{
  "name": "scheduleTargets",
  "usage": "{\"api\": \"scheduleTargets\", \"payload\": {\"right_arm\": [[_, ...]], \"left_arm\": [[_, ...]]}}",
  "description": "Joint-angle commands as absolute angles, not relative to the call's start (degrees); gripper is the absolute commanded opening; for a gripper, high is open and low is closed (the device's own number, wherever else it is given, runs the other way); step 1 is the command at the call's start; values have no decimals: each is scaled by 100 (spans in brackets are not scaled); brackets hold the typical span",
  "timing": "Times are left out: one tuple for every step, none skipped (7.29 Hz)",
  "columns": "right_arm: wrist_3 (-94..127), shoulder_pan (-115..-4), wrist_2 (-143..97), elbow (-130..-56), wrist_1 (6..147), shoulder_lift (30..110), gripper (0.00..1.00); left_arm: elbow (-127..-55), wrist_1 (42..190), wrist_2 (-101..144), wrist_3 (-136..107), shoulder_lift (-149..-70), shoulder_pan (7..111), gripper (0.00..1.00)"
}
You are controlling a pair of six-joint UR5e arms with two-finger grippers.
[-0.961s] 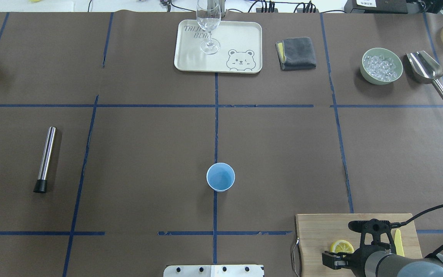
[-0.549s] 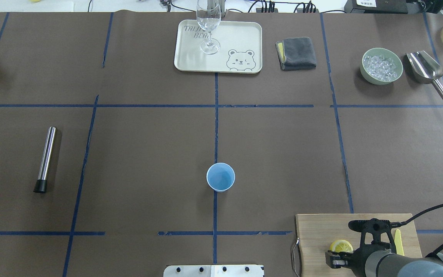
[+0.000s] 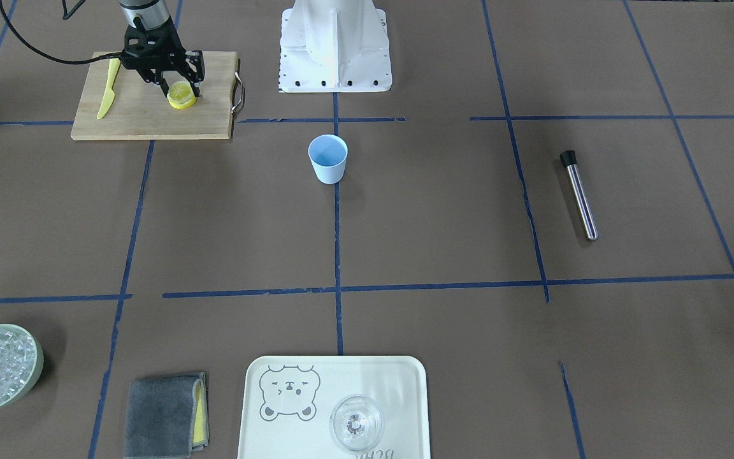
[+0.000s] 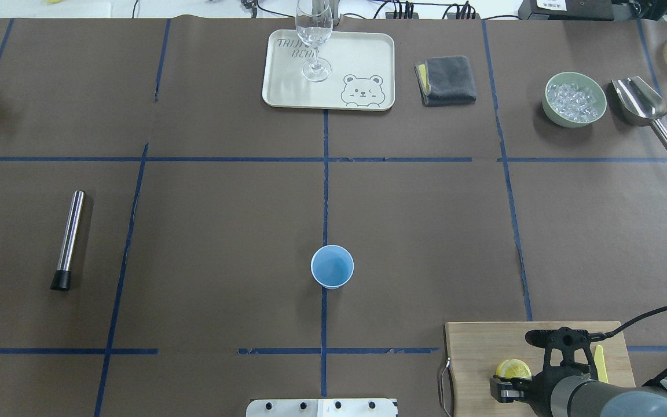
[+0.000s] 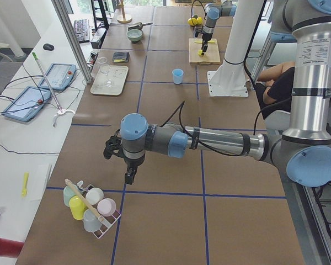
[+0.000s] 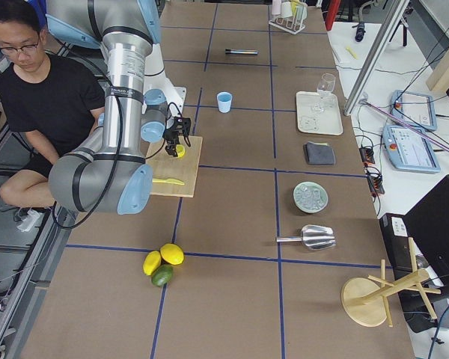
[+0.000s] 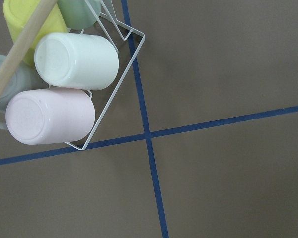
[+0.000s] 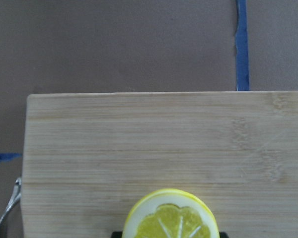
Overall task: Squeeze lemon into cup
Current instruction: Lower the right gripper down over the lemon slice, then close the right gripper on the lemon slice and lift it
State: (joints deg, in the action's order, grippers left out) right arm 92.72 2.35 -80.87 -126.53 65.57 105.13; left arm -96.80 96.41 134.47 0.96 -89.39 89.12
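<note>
At the desk's [image 4: 223, 220] overhead five o'clock, the vertical right claw [image 3: 180, 85] straddles a small round yellow lemon piece [image 4: 512, 368] on a wooden board [image 4: 484, 341]; I cannot tell whether it grips.

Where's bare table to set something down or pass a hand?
Bare: the wide stretch between the steel rod and the cup; the strip from the cup up to the tray; the patch bordered by the cup, cutting board and ice bowl. Crowded: the board, carrying the lemon, the knife and the right pincer straddling the lemon.
</note>
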Motion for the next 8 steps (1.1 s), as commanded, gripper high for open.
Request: {"api": "scheduleTargets", "payload": {"right_arm": [[9272, 229, -8086, -12735, 6557, 10538, 36], [9272, 229, -8095, -12822, 6565, 10590, 37], [9272, 229, -8095, -12971, 6565, 10704, 37], [9272, 220, -8103, -13199, 6626, 10836, 37], [9272, 220, -8112, -13532, 6905, 10880, 37], [9272, 194, -8147, -13770, 7178, 10846, 37], [9272, -33, -8313, -13833, 7207, 10802, 38], [9272, -331, -8532, -13834, 7233, 10619, 38]], "left_arm": [[-9677, 9642, 13447, 97, -8938, 8912, 100], [-9685, 9650, 13447, 97, -8938, 8912, 100], [-9694, 9642, 13447, 88, -8938, 8912, 100], [-9694, 9642, 13447, 88, -8938, 8912, 100], [-9686, 9642, 13447, 97, -8938, 8912, 100], [-9686, 9650, 13447, 97, -8930, 8912, 100], [-9677, 9642, 13447, 97, -8930, 8912, 100], [-9677, 9650, 13447, 97, -8912, 8912, 100]]}}
